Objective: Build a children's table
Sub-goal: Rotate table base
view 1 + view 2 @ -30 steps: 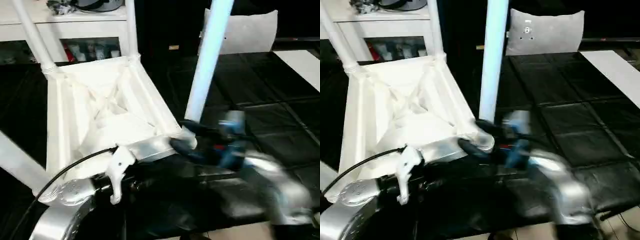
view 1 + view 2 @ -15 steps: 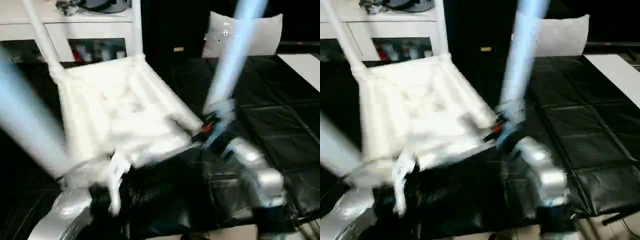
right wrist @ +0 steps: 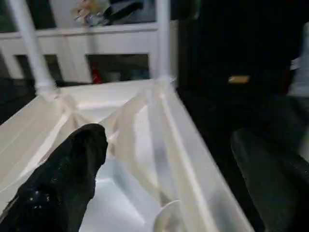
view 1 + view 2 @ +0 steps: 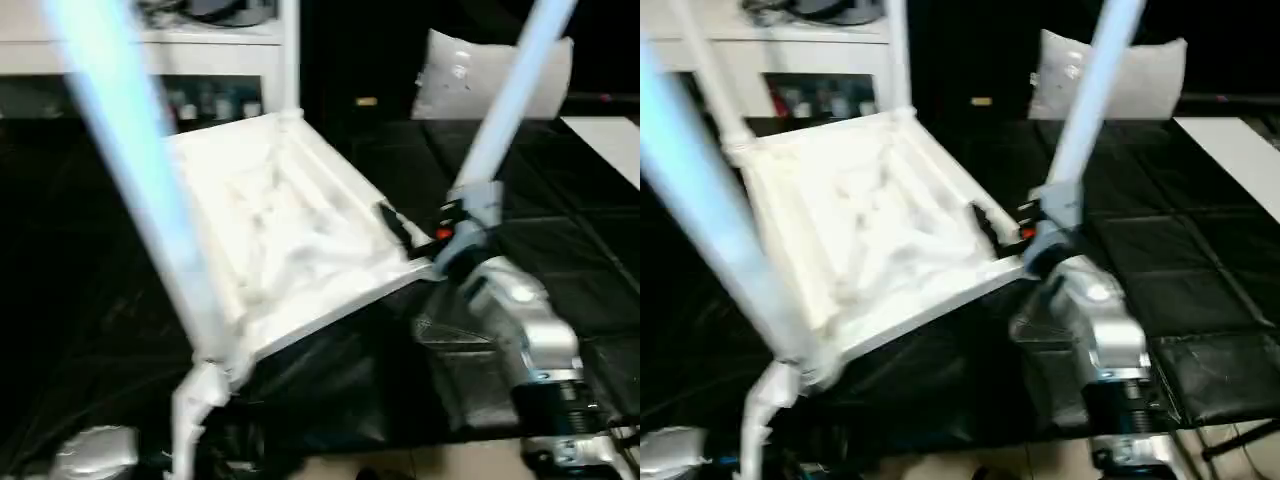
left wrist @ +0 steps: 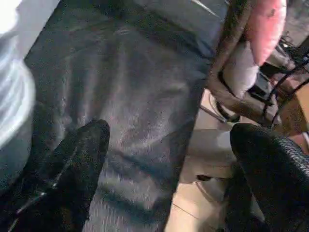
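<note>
Your upturned tabletop (image 4: 875,225) lies tilted, ribs up, on the black mat (image 4: 1160,250), all four legs (image 4: 1085,95) socketed. Around that tabletop: the right gripper (image 4: 420,238) sits at its near right corner, and the right wrist view shows its fingers (image 3: 67,179) spread, holding nothing, over the ribbed underside. The left wrist view gives you the left gripper (image 5: 166,159) gaping over mat and pale floor. Beyond the tabletop stand a white shelf (image 4: 820,55) and a grey cushion (image 4: 1145,75).
</note>
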